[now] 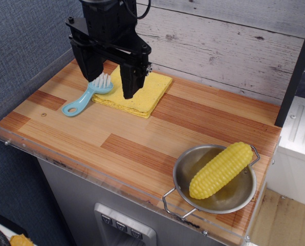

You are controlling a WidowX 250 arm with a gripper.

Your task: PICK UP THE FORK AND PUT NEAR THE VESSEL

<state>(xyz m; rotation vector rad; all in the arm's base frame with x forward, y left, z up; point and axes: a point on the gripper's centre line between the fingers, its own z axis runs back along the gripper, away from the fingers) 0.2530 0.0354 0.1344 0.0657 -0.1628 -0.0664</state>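
One fork (86,96) is being straddled at its bristle end by the one gripper (110,84), whose jaws are spread and clasping nothing. One yellow cloth (137,93) is being overlapped by it. One vessel (215,179), well apart, is being occupied by one corn cob (220,170).

Bright, even light falls from above across the striped wooden tabletop (142,138), leaving only soft, short shadows beneath the black robot gripper (111,82) and the folded yellow cloth (139,95). The round shiny steel pan (234,197) throws mild glare off its rim and mirrors the yellow corn cob (220,170). Focus is sharp throughout, though the lower left corner falls dim.
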